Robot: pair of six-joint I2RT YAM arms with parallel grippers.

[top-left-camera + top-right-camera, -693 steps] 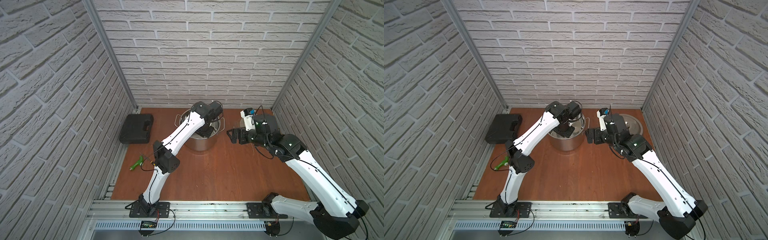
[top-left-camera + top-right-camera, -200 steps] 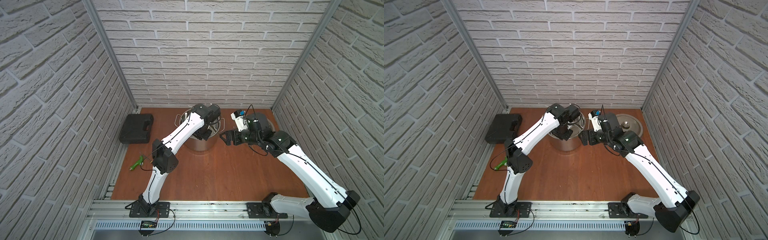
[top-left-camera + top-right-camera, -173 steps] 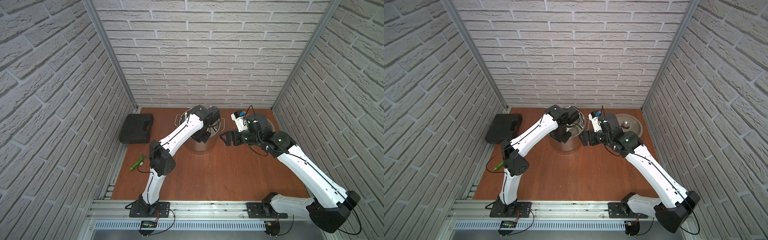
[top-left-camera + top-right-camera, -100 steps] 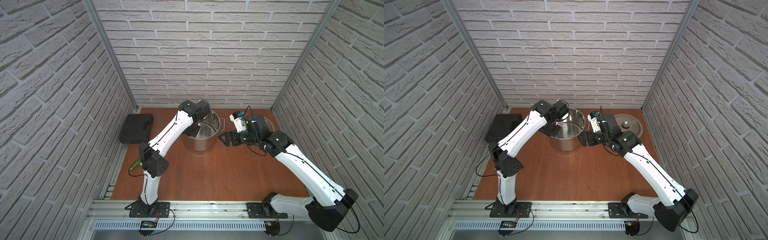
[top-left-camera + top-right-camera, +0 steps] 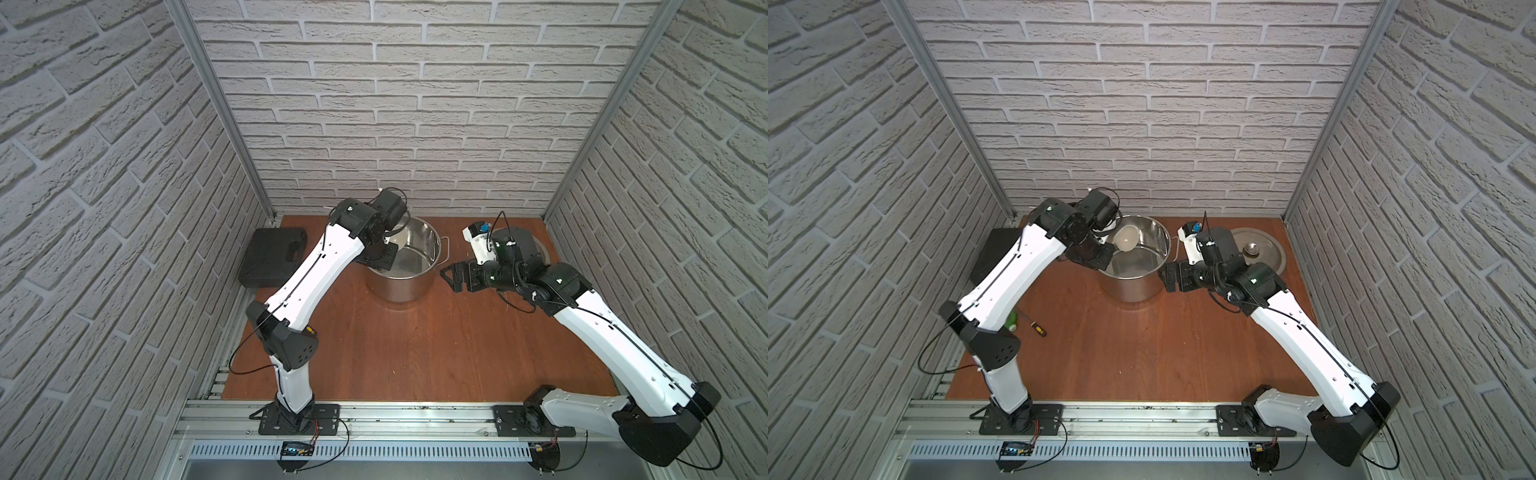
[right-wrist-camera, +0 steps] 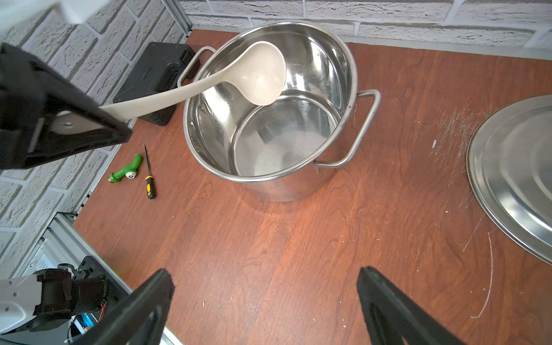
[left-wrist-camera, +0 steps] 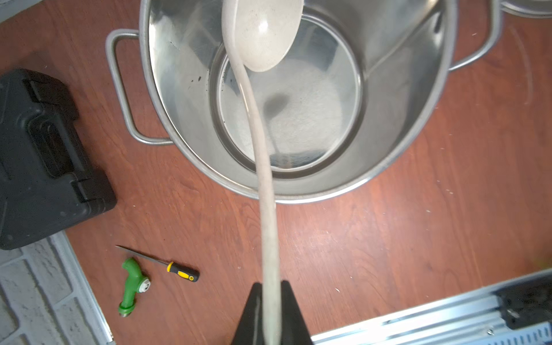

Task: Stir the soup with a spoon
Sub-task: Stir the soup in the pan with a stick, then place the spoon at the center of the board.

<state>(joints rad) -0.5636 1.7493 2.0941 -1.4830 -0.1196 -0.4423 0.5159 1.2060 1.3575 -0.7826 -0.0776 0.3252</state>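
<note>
Between the fingers (image 7: 254,301) of the left gripper (image 7: 271,288): spoon (image 7: 257,140) handle, pinched tight near its end, pads pressed onto it from both sides. Runs straight out past the tips, crosses the near rim of the steel pot (image 6: 322,56), and ends w/ the round bowl hanging over the pot's opening. Sits up around rim height, well clear of the bottom, toward the side farthest from those fingers. Bowl-to-wall contact: can't tell tbh. Drops a dark blob of shadow on the shiny pot floor. Off to one side of the left fingers, down on the wood table (image 6: 298,254): black case (image 7: 35,155) near one of the pot's loop handles. Also a green tool (image 7: 131,282) and a small screwdriver (image 7: 182,270) lying right next to each other. Over at the right gripper (image 6: 265,270): fingers (image 6: 143,304) spread wide, only bare table showing btw them, gripping zilch. Tips aimed at the pot's side, near its other loop handle but not touching, pot straight ahead of them. Pot lid (image 6: 513,167) flat on the table, off to the side of the right fingers, apart from the pot.
</note>
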